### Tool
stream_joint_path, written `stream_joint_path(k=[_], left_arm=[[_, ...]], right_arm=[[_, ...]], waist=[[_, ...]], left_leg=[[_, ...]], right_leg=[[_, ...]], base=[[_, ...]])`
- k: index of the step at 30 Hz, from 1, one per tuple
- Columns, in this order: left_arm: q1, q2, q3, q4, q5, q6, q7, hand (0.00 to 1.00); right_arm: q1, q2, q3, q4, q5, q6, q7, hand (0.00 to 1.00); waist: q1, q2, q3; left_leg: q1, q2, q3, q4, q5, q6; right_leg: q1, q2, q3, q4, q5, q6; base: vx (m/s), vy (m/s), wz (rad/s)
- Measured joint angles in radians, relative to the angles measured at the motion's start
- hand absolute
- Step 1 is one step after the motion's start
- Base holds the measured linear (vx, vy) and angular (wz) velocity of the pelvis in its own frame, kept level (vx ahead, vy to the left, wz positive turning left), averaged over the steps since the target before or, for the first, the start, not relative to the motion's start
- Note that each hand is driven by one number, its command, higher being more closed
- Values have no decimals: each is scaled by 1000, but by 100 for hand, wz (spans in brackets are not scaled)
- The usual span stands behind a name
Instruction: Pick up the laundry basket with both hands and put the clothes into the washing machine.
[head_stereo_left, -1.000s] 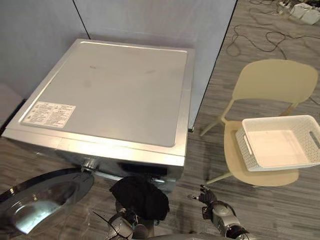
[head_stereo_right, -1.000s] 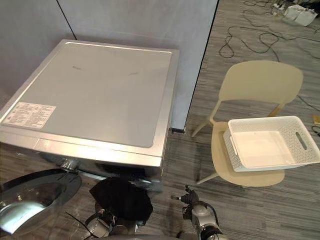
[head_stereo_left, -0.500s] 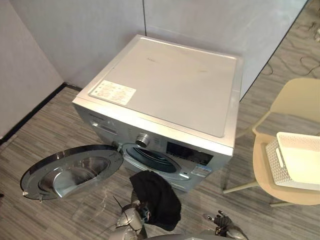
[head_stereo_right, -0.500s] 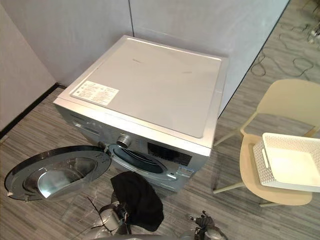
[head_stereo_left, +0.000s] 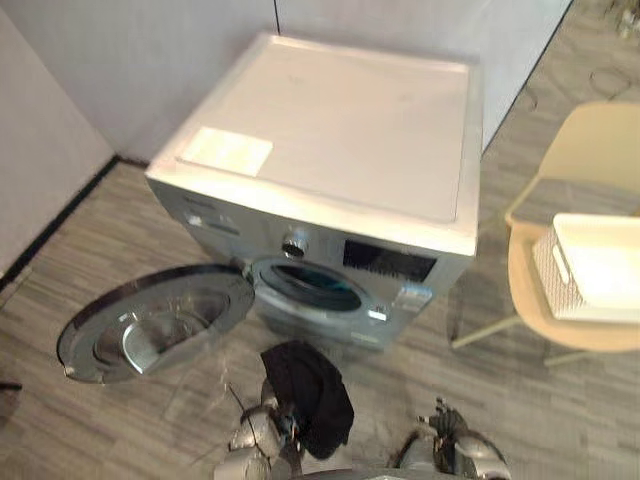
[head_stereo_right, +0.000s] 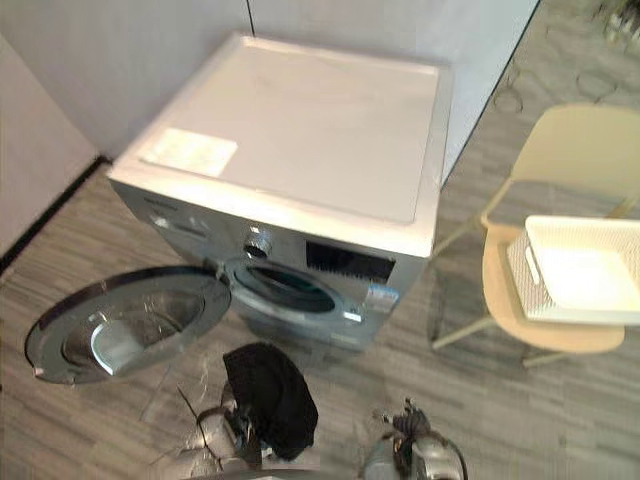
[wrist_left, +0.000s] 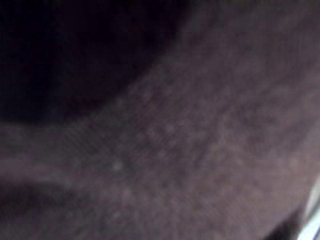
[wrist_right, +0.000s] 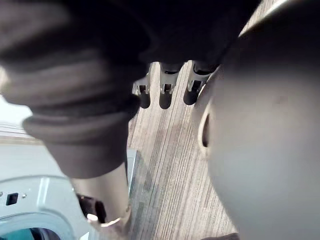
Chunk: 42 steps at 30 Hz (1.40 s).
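A black garment (head_stereo_left: 310, 395) hangs in front of the silver washing machine (head_stereo_left: 330, 150), low in the head views, with my left hand (head_stereo_left: 258, 435) shut on its lower left part. Dark cloth (wrist_left: 175, 140) lies right over the left wrist camera. The machine's round door (head_stereo_left: 155, 325) stands swung open to the left, and the drum opening (head_stereo_left: 305, 288) is uncovered just above the garment. My right hand (head_stereo_left: 452, 447) hangs low to the right and holds nothing; its fingers (wrist_right: 165, 95) are straight. The white laundry basket (head_stereo_left: 590, 265) rests on a beige chair (head_stereo_left: 590, 150) at the right.
Grey partition walls stand behind and to the left of the machine. Striped wooden floor lies between the open door, the machine front and the chair. Cables lie on the floor at the far right.
The camera has swung, so the machine's front and open door now show more fully. The black garment stays in my left hand; my right hand stays low and empty.
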Motion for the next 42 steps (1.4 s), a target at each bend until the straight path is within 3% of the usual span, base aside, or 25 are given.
stream_joint_path(k=[3,6,10,14,19,23,27,34,37,42], left_arm=[[-164,-31,99,-3,-102,-46,90,100],[-335,-68,205,-3,-235,-110,173,100],[-568,-124,296,-2,-363,-205,262,100],[-743,-129,331,-1,-392,-243,294,100],[-891,-103,382,-1,-411,-253,319,100],[-1018,11,442,0,-427,-251,342,100],[-1116,131,483,10,-390,-238,365,100],[-1398,342,483,163,-254,-123,362,100],[-1497,420,474,277,-224,-47,360,100],[-1517,433,448,279,-200,-25,383,100]], right_arm=[[-29,49,79,-166,95,-12,-36,0],[-45,105,176,-279,213,-45,-45,0],[-34,133,319,-382,417,-88,-29,0],[-32,130,327,-459,572,-141,4,0],[-30,127,310,-582,738,-190,56,0],[1,134,268,-702,845,-227,103,0],[60,133,251,-753,892,-235,132,0],[95,135,246,-818,967,-213,185,0],[95,135,232,-823,986,-183,199,0],[96,135,224,-822,1001,-161,206,0]], waist=[[-1,-15,81],[-5,-28,146],[-43,-40,183],[-58,-52,208],[-78,-61,232],[-89,-61,232],[-88,-61,232],[-89,-62,231],[-85,-63,231],[-77,-67,228]], left_leg=[[-128,51,23,102,-22,14],[-221,107,70,151,-30,18],[-352,162,134,196,-26,12],[-495,211,124,291,-26,13],[-674,276,81,465,-62,71],[-784,318,61,552,-96,75],[-820,350,60,573,-99,75],[-846,378,71,561,-94,74],[-845,380,77,543,-79,68],[-835,376,100,478,-40,65]], right_leg=[[-172,-19,54,130,-30,-33],[-303,-21,84,189,-42,-38],[-467,-38,105,257,-40,-54],[-615,-37,133,346,-53,-80],[-799,-36,182,510,-92,-107],[-918,-26,214,591,-122,-117],[-965,-2,223,605,-127,-125],[-1000,21,216,582,-116,-143],[-1006,37,211,570,-112,-148],[-1005,52,194,521,-95,-166]], base=[[-292,-81,-37],[-217,-108,-35],[-106,-80,-4],[-89,-22,-17],[-36,-11,-19],[-44,-18,-20],[-36,-55,-23],[-23,-46,-15],[-10,-74,-7],[-27,-73,-2]])
